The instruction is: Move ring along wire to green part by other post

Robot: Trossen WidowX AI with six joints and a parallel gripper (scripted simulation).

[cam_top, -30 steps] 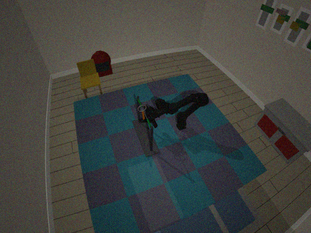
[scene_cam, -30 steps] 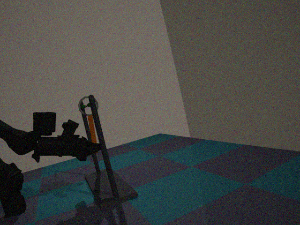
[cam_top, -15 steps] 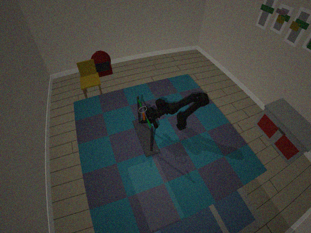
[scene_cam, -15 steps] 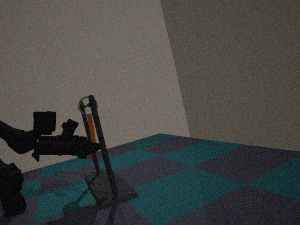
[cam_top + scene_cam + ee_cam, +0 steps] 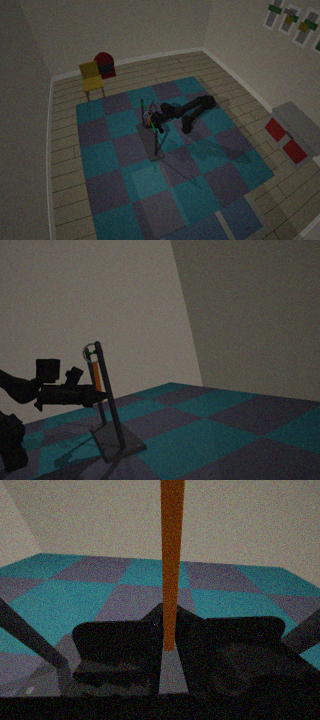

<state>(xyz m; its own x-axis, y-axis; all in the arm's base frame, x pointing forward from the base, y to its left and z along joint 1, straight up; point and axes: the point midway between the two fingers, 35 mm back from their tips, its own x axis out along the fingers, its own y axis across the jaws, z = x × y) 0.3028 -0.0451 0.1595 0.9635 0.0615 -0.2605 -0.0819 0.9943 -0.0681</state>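
Observation:
My gripper (image 5: 148, 126) (image 5: 102, 395) (image 5: 166, 607) is shut on the lower part of the orange handle (image 5: 148, 120) (image 5: 96, 374) (image 5: 171, 555). The handle stands nearly upright. The pale ring (image 5: 143, 115) (image 5: 84, 353) is above it, around the wire between the two green parts in the top view. One green part (image 5: 143, 104) lies by the far post (image 5: 142, 113), the other (image 5: 153, 126) by the near post (image 5: 156, 144). The thin grey wire is too dim to show its clearance inside the ring. The ring itself is outside the wrist view.
The posts stand on a grey base plate (image 5: 148, 142) (image 5: 133, 444) below the gripper. In the wrist view a dark post shows at each side. A yellow chair (image 5: 93, 83), a red object (image 5: 103, 57) and a grey cabinet (image 5: 297, 118) stand farther off.

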